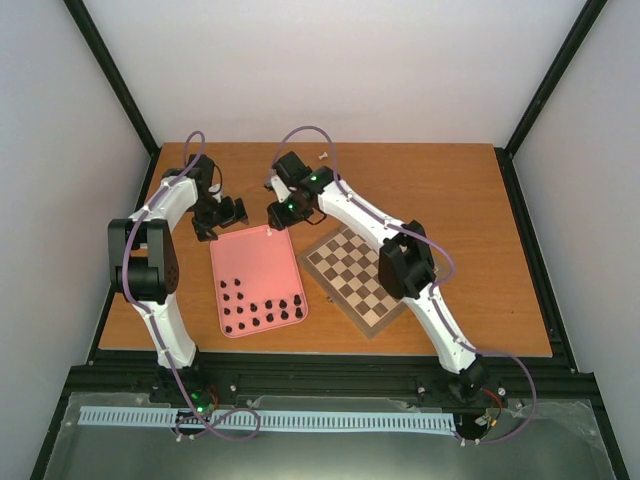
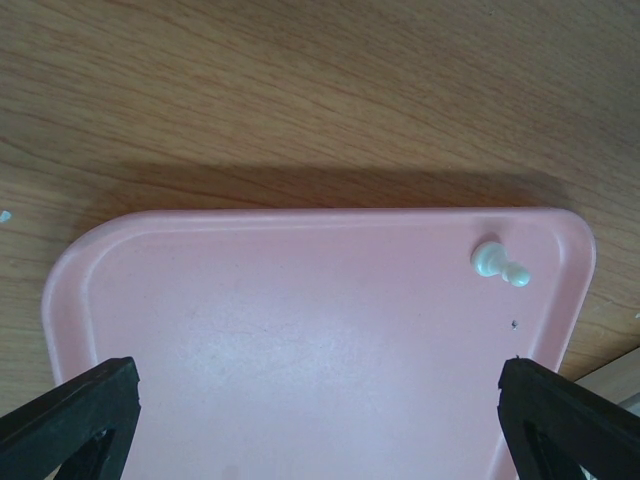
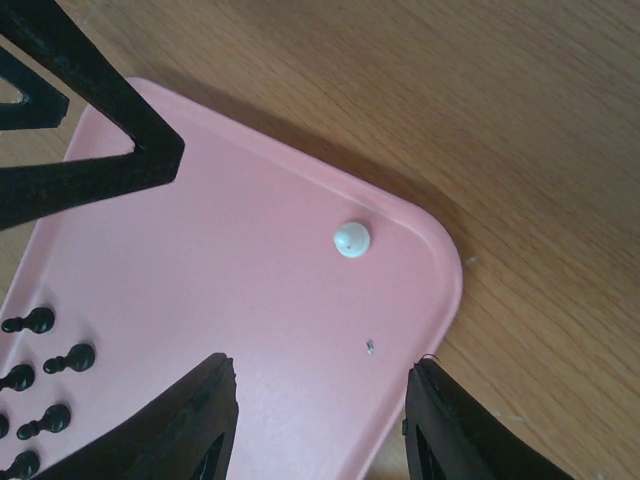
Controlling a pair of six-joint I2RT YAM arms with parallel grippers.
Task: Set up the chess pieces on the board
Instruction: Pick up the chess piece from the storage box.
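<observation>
A pink tray (image 1: pixel 255 262) lies left of the wooden board (image 1: pixel 355 275). Several black chess pieces (image 1: pixel 262 312) stand in rows at the tray's near end, and some show in the right wrist view (image 3: pixel 48 365). One white pawn (image 2: pixel 497 263) (image 3: pixel 351 239) lies near the tray's far right corner. My left gripper (image 1: pixel 232 212) (image 2: pixel 320 425) hovers open over the tray's far end, the pawn beyond its right finger (image 2: pixel 570 420). My right gripper (image 1: pixel 279 214) (image 3: pixel 320 425) hangs open just short of the pawn, with nothing between its fingers.
The left gripper's fingers (image 3: pixel 90 150) reach into the right wrist view at top left, close to the right gripper. A small pale object (image 1: pixel 322 156) lies on the wooden table (image 1: pixel 440 190) near its far edge. Walls enclose the table on three sides.
</observation>
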